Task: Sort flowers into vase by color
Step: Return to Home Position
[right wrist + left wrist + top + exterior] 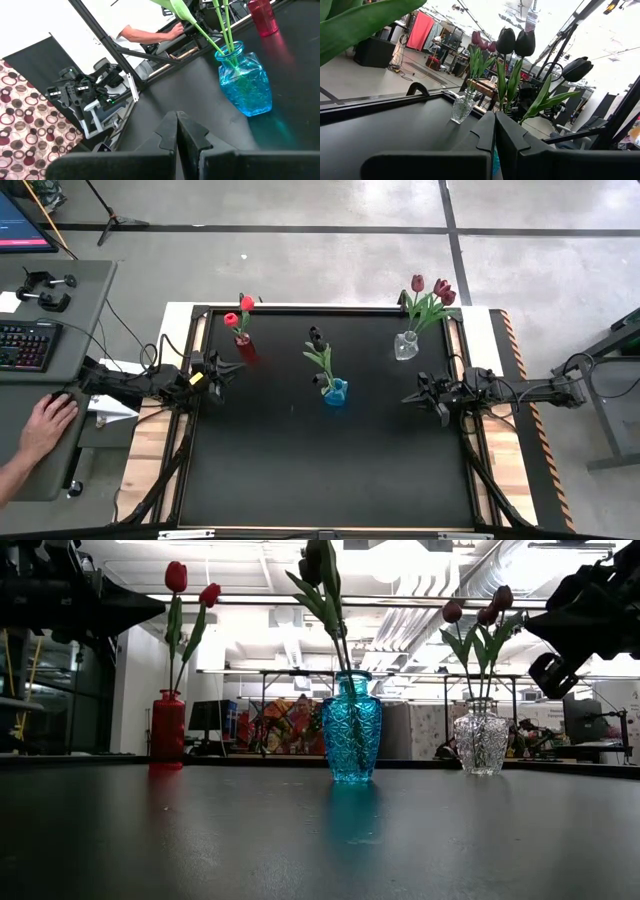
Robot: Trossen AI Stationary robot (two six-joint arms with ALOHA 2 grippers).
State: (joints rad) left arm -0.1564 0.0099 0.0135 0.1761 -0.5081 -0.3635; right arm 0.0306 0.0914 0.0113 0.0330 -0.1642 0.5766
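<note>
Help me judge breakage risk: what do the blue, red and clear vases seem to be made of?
Blue vase: tinted glass by the look, glossy and see-through, with a pressed diamond pattern catching light. Clear vase: colourless patterned glass, though clear plastic is possible; light passes straight through it. Red vase: smooth, glossy, deep red, barely see-through; glass or plastic, cannot tell.

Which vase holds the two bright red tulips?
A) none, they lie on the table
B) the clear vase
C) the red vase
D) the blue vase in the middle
C: the red tulips stand with their stems in the red vase, while the blue vase and the clear vase hold darker heads.
</note>
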